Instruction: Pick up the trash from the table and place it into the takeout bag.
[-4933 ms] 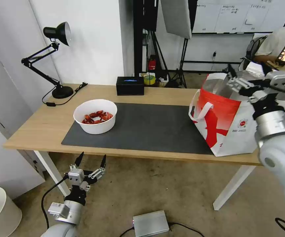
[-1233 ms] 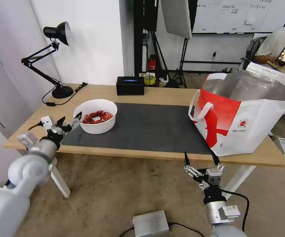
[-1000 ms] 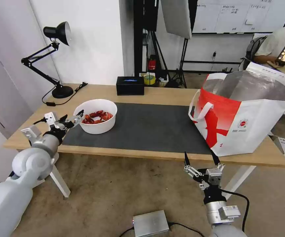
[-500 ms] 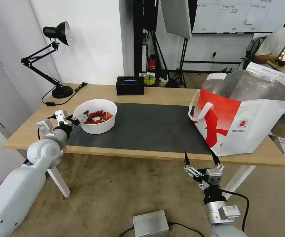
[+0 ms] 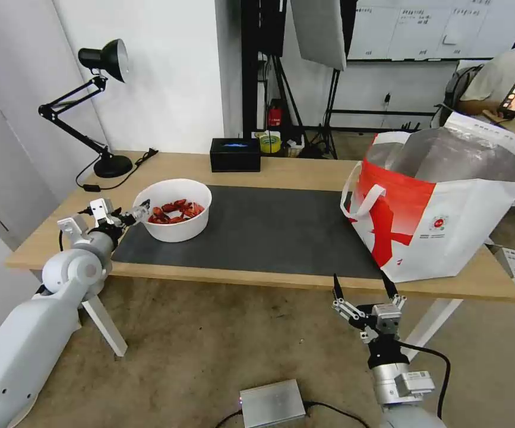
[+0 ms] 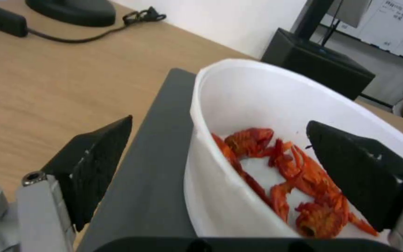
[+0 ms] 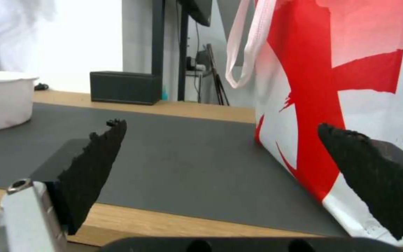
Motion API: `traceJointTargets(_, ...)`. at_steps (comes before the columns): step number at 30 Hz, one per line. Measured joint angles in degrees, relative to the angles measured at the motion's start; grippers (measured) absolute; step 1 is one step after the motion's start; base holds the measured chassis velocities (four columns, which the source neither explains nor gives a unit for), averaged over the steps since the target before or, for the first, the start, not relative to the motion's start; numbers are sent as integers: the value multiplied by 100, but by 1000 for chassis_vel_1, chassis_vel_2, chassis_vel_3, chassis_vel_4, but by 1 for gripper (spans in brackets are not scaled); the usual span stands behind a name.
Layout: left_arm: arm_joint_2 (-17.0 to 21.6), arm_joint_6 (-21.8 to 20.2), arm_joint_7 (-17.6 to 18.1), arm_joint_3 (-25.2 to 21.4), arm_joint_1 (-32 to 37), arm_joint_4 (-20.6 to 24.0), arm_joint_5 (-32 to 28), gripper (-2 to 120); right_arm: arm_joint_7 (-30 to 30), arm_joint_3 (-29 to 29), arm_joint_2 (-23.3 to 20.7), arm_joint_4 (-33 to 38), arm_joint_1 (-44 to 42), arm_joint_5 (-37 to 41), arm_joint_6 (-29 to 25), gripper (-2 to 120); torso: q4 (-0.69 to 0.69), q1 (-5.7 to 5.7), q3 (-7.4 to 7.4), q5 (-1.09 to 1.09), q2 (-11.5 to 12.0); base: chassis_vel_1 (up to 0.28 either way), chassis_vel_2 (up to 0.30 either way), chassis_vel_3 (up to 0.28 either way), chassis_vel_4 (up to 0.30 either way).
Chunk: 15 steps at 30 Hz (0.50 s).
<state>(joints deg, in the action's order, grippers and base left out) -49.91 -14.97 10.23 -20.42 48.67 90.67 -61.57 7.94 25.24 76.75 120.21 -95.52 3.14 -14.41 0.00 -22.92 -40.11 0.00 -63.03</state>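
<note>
One white bowl of red shells (image 5: 173, 209) sits between the left gripper's (image 6: 220, 140) wide-spread fingers.

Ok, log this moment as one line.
left gripper: open, straddling bowl of red shells rim | right gripper: open, parked in front of table edge | takeout bag: upright

Count on the counter (image 5: 305, 169): one white bowl of red shells (image 5: 174, 209), one takeout bag (image 5: 441, 208), one dark grey mat (image 5: 269, 229), one black tissue box (image 5: 235, 154), one desk lamp (image 5: 100, 107). Two grippers: left gripper (image 5: 131, 215), right gripper (image 5: 362, 289).
</note>
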Motion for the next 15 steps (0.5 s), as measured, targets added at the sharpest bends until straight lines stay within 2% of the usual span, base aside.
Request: traceJointTargets(15,10,-79,-47,0,160,65,-16,95,0,0,0,0,0,0,0,100,0,0,0,0,0,0,0,0,0)
